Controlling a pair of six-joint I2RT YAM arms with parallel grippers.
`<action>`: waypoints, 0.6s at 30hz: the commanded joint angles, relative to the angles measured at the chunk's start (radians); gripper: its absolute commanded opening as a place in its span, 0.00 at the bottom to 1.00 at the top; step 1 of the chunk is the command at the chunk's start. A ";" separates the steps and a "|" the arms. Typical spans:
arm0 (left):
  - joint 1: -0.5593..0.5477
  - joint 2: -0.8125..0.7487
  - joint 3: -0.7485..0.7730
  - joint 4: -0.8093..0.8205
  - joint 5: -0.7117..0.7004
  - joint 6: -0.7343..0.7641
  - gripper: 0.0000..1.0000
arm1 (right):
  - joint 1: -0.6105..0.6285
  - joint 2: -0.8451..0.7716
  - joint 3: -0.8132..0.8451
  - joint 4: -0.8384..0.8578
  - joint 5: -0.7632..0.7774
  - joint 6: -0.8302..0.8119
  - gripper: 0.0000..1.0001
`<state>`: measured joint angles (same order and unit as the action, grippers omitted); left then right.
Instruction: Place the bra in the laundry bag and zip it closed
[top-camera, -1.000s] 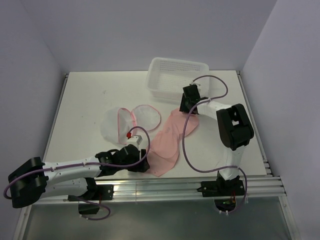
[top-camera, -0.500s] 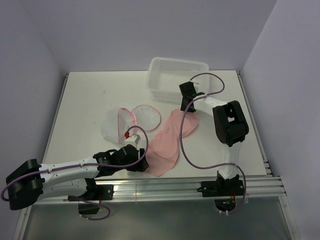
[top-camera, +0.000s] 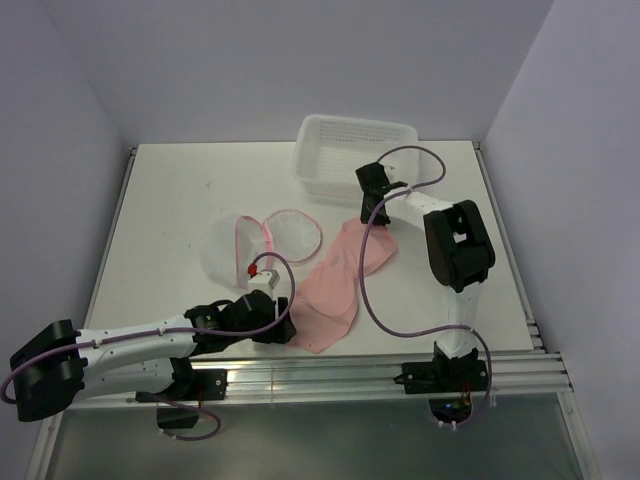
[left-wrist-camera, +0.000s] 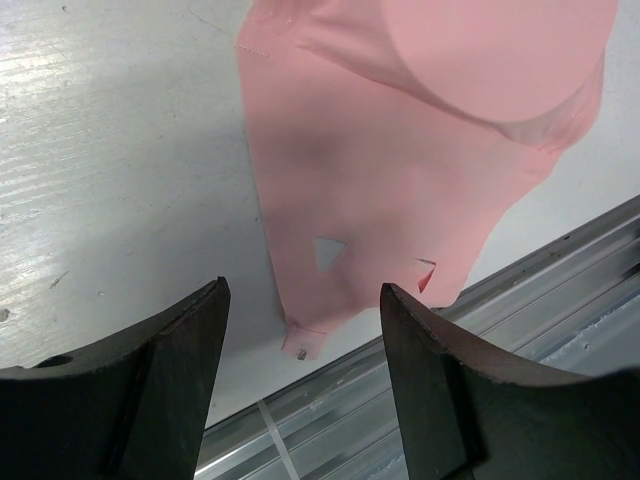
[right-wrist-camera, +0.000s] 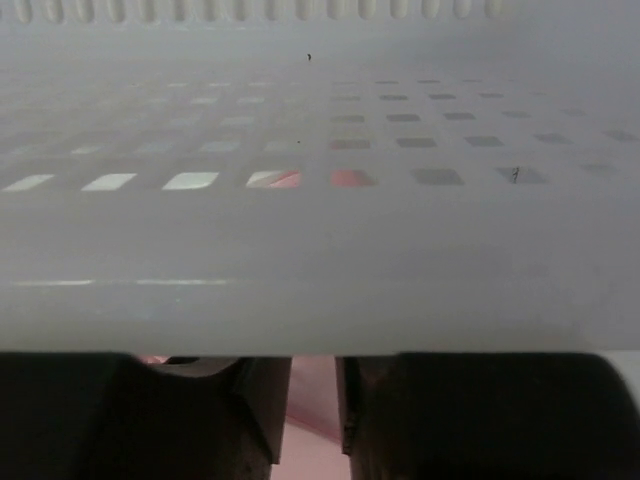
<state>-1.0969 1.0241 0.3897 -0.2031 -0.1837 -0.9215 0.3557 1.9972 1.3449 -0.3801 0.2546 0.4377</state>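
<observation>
Bra (top-camera: 338, 275) lay flat mid-frame, just right of the open laundry bag (top-camera: 262, 238); left gripper (left-wrist-camera: 300, 292) gaped wide at its lower corner, right gripper (right-wrist-camera: 312, 410) sat narrow, hard against the basket (right-wrist-camera: 320, 260) wall — hold on the cloth could not be told — so a lift risked dragging the basket or the cloth slipping free.

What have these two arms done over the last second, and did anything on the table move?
The right gripper turned slightly, its jaws closing, over the bra's far end. The left gripper, jaws open, slid slightly to its left by the bra's near end. Nothing was visibly grabbed or dropped. Bra, laundry bag and basket stayed put.
</observation>
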 joint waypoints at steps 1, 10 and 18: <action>-0.006 -0.012 -0.009 0.039 -0.022 0.007 0.68 | 0.012 0.021 0.059 -0.037 0.017 0.004 0.26; -0.006 -0.009 -0.015 0.066 -0.011 0.015 0.67 | 0.017 -0.095 -0.010 0.038 0.084 -0.020 0.22; -0.009 0.088 0.003 0.185 0.033 0.023 0.58 | 0.032 -0.268 -0.085 0.132 0.098 -0.077 0.04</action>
<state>-1.0977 1.0897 0.3790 -0.1089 -0.1719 -0.9173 0.3676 1.8408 1.2716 -0.3309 0.3157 0.3939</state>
